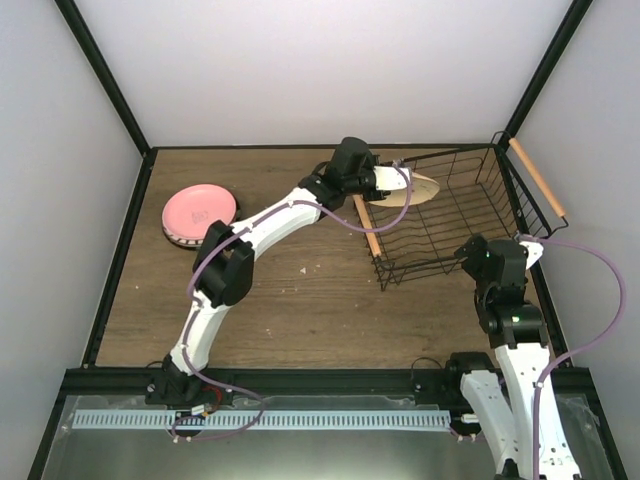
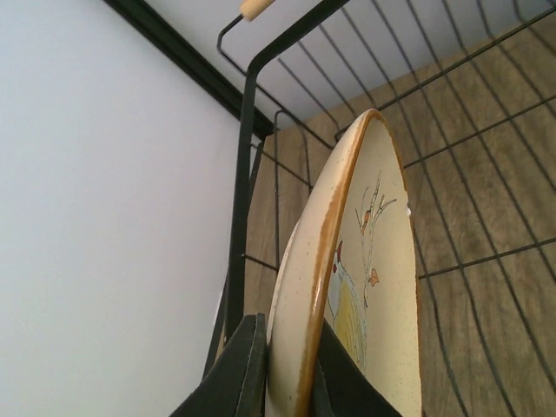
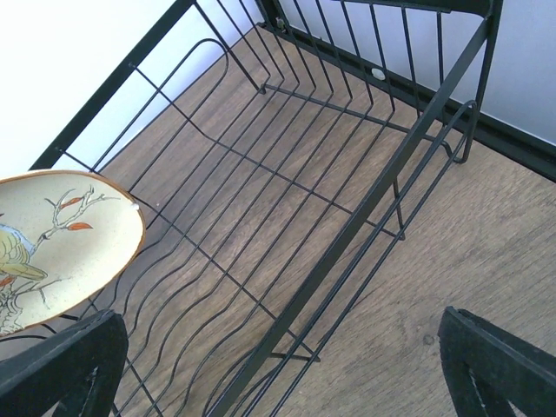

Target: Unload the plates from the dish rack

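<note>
My left gripper (image 1: pixel 383 186) is shut on the rim of the tan floral plate (image 1: pixel 415 187), holding it on edge at the rack's far-left end; in the left wrist view the plate (image 2: pixel 365 287) sits clamped between both fingers (image 2: pixel 239 373). The black wire dish rack (image 1: pixel 455 215) holds no other plate that I can see. A pink plate (image 1: pixel 198 211) tops a stack at the table's left; a striped rim shows beneath it. My right gripper (image 1: pixel 480 262) is open and empty, just outside the rack's near side (image 3: pixel 347 252); the tan plate (image 3: pixel 61 248) shows at the left of its view.
The rack's wooden handles lie along its sides, one (image 1: pixel 366 228) on the left next to my left gripper, one (image 1: pixel 538 178) at the far right. Grey walls with black frame posts close in the wooden table (image 1: pixel 300 300).
</note>
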`<action>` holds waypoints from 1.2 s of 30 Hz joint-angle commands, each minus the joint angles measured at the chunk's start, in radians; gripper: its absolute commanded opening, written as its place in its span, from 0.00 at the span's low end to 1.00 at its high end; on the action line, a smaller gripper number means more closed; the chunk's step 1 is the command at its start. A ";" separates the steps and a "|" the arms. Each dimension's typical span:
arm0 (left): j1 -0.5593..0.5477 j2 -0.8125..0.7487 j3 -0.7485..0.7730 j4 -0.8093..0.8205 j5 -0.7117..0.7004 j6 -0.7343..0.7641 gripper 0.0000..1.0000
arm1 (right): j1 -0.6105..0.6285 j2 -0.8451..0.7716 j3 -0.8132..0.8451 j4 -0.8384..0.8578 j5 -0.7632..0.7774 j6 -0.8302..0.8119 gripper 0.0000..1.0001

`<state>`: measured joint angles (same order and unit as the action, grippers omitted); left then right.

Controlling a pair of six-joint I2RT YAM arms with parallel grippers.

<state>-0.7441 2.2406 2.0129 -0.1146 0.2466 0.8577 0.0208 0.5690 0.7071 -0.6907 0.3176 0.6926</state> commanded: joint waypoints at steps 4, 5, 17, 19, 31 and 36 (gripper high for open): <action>-0.006 -0.157 -0.101 0.256 0.105 0.057 0.04 | -0.004 -0.021 0.005 -0.018 0.017 0.006 1.00; -0.007 -0.166 -0.121 0.292 0.098 0.053 0.04 | -0.004 -0.021 0.003 -0.018 0.015 0.007 1.00; 0.009 -0.185 0.021 0.666 -0.144 -0.007 0.04 | -0.004 -0.013 -0.010 -0.007 -0.006 0.021 1.00; 0.025 -0.192 0.067 0.689 -0.211 -0.057 0.04 | -0.004 -0.013 -0.010 -0.007 -0.007 0.023 1.00; 0.501 -0.431 0.143 0.168 -0.423 -0.868 0.04 | -0.004 0.000 -0.022 0.008 -0.028 0.013 1.00; 0.758 -0.629 -0.183 0.040 -0.229 -1.205 0.04 | -0.004 0.041 -0.023 0.055 -0.058 0.013 1.00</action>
<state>-0.0990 1.7763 2.0064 -0.0002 -0.1123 0.0406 0.0208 0.5846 0.6872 -0.6861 0.2813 0.6998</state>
